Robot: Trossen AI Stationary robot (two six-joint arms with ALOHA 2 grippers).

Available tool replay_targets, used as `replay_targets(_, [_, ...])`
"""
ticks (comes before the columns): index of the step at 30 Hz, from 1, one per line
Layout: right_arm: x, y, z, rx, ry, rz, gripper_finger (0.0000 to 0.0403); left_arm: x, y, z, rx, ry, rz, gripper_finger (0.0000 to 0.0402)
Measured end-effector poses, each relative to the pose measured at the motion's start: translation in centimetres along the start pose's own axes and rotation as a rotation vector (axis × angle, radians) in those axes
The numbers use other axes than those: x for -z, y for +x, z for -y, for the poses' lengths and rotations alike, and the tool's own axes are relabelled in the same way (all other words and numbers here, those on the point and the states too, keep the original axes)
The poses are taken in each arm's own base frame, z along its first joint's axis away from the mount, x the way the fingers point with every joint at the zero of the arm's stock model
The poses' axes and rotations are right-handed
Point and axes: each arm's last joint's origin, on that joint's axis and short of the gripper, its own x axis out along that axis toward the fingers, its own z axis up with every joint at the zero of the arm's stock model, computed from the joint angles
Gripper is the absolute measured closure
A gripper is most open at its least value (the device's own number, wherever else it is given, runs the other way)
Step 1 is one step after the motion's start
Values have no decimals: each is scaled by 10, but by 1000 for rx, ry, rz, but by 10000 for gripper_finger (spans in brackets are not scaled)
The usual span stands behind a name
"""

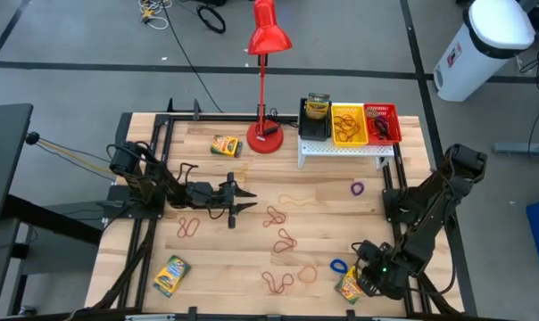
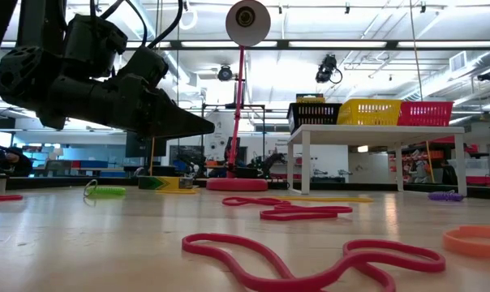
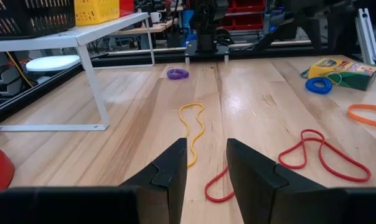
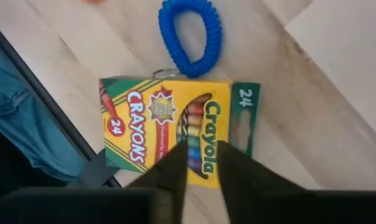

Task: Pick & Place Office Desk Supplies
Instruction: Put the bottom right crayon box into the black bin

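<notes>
Lower right of the overhead frame, the right tool (image 4: 199, 163) hangs over a crayon box (image 4: 169, 130) lying flat on the table (image 1: 323, 227) beside a blue coil band (image 4: 191, 34), fingers slightly parted, grasping nothing. The left tool (image 1: 244, 198), mid-left, is released above red bands (image 3: 325, 158)

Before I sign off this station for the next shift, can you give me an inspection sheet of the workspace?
Surface: wooden table.
Job's things: four crayon boxes; loose bands; three bins on a white shelf.
Clutter: red lamp.
Claws: left claw open above the table; right claw over a crayon box, apart.
Cables: on the floor.
Surroundings: white container.
</notes>
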Motion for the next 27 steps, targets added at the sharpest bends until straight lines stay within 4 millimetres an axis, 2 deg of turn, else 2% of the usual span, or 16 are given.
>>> replay_targets(5, [1, 12, 9, 66, 13, -15, 224, 0, 0, 0, 0, 1, -3, 282])
replay_targets(10, [2, 21, 12, 13, 26, -31, 201, 1, 0, 0, 0, 0, -8, 282])
replay_targets(14, [2, 26, 17, -14, 31, -20, 241, 1, 0, 0, 0, 0, -8, 282])
replay_targets(21, [0, 29, 18, -46, -34, 49, 379, 1, 0, 0, 0, 0, -8, 282])
replay_targets(23, [-1, 29, 19, -44, -46, 76, 392, 1, 0, 0, 0, -1, -7, 282])
replay_targets(27, [-2, 28, 22, -15, -56, 95, 392, 1, 0, 0, 0, -1, -8, 282])
